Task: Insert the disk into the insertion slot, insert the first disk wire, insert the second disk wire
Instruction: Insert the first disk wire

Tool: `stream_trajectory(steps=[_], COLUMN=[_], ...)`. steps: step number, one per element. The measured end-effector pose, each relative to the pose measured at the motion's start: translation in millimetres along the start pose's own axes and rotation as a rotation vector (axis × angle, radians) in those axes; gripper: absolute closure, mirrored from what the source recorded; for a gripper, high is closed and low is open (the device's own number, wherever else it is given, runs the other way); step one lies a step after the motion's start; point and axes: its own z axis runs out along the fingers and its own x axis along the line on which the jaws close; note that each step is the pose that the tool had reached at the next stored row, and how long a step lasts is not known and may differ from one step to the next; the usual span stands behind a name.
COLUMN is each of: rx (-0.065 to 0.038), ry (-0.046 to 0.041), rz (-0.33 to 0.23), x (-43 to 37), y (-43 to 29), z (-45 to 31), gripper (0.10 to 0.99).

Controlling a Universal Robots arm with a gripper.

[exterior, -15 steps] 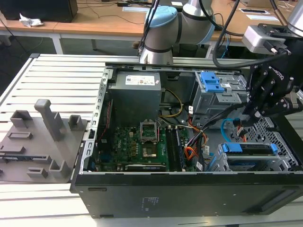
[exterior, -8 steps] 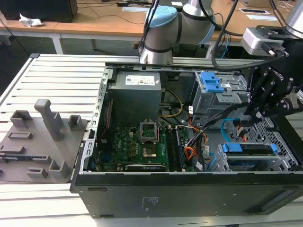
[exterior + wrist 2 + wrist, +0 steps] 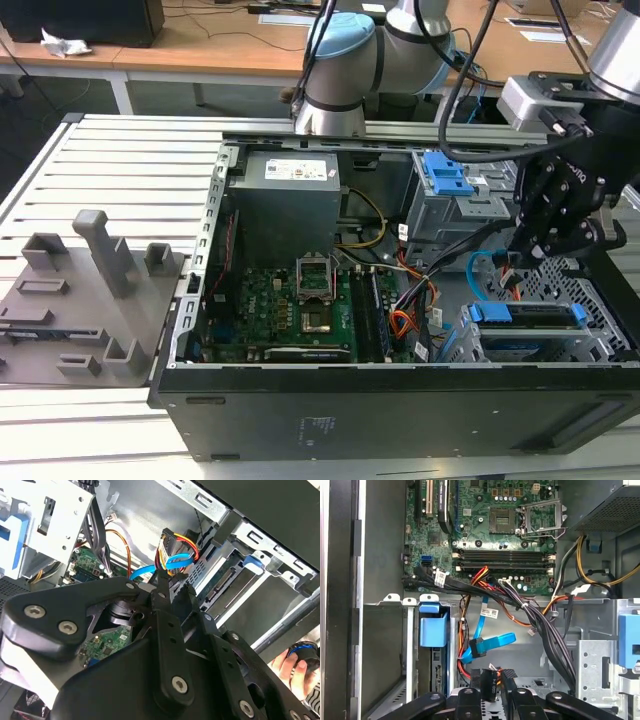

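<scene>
In the exterior view, my claw (image 3: 535,250) hangs over the insertion slot (image 3: 592,290), where one disk (image 3: 525,315) sits. In the second wrist view, it pinches the first disk wire (image 3: 175,545), with one second disk wire (image 3: 172,561) looping just beside. In the first wrist view, that cable's one black plug (image 3: 479,647) hangs near my claw.

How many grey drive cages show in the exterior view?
2: the taller cage with a blue latch, farther back; the perforated insertion slot, holding the disk, nearer the camera. Others may be hidden.

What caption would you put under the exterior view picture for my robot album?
Robot gripper reaches into the open computer case, close to the disk seated in the insertion slot.
</scene>
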Motion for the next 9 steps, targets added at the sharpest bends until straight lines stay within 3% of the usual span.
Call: stream_trajectory(steps=[2,6,7,8,9], rx=[0.000,0.000,0.000,0.000,0.000], ry=[0.0105,0.0121,0.0125,0.0130,0.0137], rz=[0.000,0.000,0.000,0.000,0.000], x=[0.0,0.0,0.0,0.0,0.0], y=[0.0,0.0,0.0,-0.1,0.0], z=[1.2,1.2,1.2,1.2,1.2], gripper=[0.784,0.784,0.800,0.922,0.922])
